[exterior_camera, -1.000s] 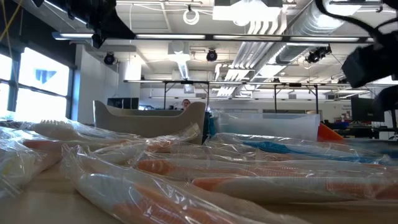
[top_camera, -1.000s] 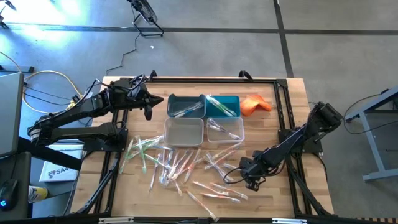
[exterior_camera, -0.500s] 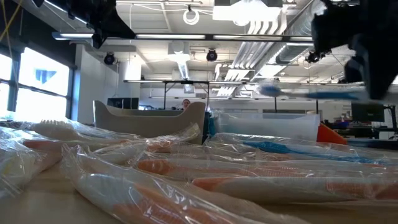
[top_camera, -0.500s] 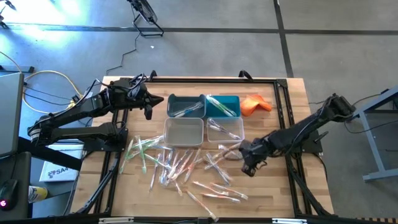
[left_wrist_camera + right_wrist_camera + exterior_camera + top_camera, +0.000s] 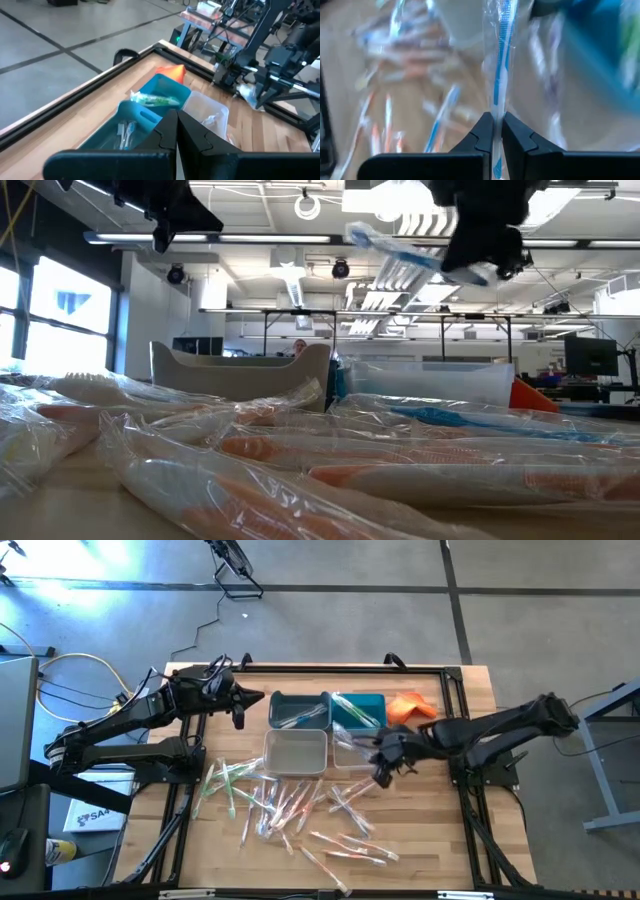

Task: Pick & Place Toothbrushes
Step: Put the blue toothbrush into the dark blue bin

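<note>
Many wrapped toothbrushes (image 5: 290,805) lie loose on the wooden table in front of the bins. My right gripper (image 5: 381,768) hangs above the clear bin (image 5: 360,748) at the right, shut on a blue toothbrush (image 5: 501,60) in a clear wrapper; the low view also shows this toothbrush (image 5: 400,245) high above the table. My left gripper (image 5: 255,698) hovers shut and holds nothing, left of the dark teal bin (image 5: 298,710). The left wrist view shows its fingers (image 5: 176,125) together. My right gripper pinches the blue toothbrush's handle (image 5: 496,107), wrapper and all, between its two fingers. It comes from the table's right, slanting down. The long part of the brush sticks out past the fingertips. The brush is lifted clear of the table and tilted.
Four bins stand in a block at mid-table: a dark teal one, a blue one (image 5: 358,710) and two clear ones (image 5: 296,752). An orange cloth (image 5: 410,707) lies right of the blue bin. A black frame (image 5: 455,690) runs along the table's edges.
My right gripper has risen from the near right part of the table and moved toward the far edge and the bins, turning as it went. It carries the blue toothbrush, now lifted clear of the table. My left gripper has stayed in place.
</note>
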